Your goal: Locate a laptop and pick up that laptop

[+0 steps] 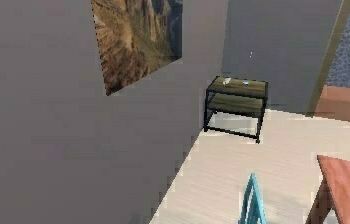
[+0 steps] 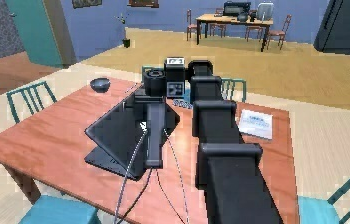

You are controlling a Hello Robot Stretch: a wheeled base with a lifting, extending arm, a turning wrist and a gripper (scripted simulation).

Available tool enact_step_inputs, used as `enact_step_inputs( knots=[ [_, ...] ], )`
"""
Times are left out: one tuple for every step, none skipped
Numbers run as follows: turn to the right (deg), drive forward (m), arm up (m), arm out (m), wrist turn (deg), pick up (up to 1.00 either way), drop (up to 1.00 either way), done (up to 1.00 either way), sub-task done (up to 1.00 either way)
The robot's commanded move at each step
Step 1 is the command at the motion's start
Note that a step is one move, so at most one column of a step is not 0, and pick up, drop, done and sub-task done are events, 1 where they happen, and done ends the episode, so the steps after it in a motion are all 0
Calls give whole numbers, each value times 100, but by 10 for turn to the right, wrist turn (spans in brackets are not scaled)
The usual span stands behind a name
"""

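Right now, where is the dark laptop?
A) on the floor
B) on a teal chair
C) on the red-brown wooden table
C: the dark open laptop lies on the top of the red-brown wooden table, not on the floor or on a seat.

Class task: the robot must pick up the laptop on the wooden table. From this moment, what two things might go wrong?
1. The laptop seems to stand open on the table; lifted by one edge, it may tilt and slip from the gripper.
2. The white booklet lies close beside the arm; a sideways move might sweep it off.
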Motion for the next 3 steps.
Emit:
enact_step_inputs(
  knots=[
    [0,0,0,0,450,0,0,0,0],
    [0,0,0,0,450,0,0,0,0],
    [0,0,0,0,450,0,0,0,0]
  ],
)
